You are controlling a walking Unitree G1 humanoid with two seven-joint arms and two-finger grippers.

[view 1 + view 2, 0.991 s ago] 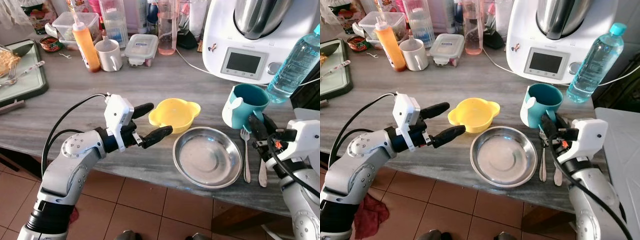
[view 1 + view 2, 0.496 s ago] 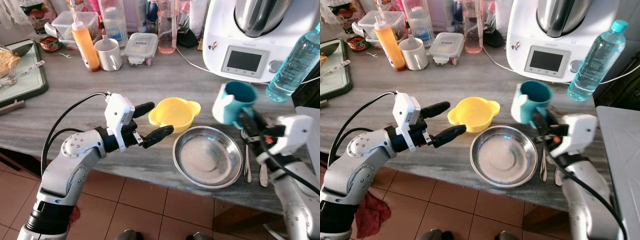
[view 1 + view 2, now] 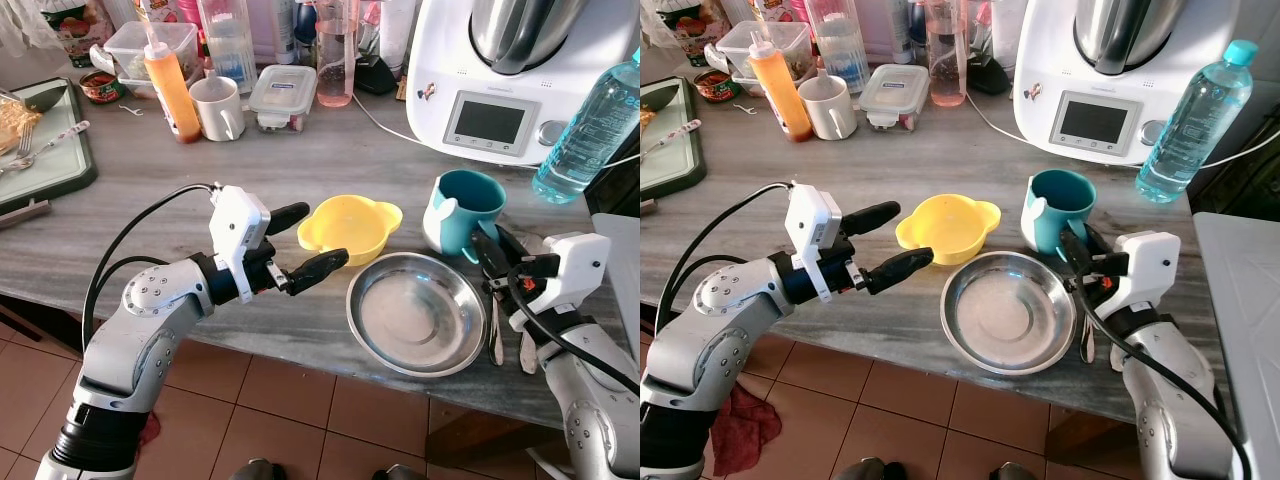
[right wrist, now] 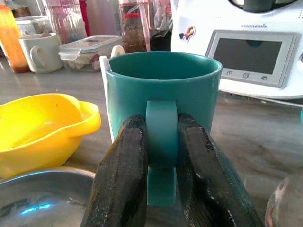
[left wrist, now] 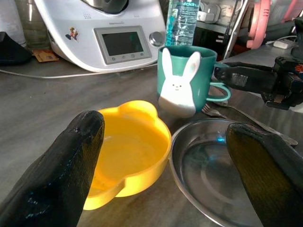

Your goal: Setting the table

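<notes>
Meanwhile, the right pincer [image 4: 161, 156] grips the handle of a teal mug [image 3: 465, 208] standing on the counter [image 3: 300, 160] behind a steel plate [image 3: 416, 313]. The left pincer [image 3: 300, 243] hovers spread wide beside a yellow bowl [image 3: 350, 226].

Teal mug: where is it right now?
The teal mug stands on the counter on the robot's right, just behind the steel bowl and right of the yellow bowl; the right gripper pinches its handle.

Silver arms, white wrist modules, black cables, long black jaws.
</notes>
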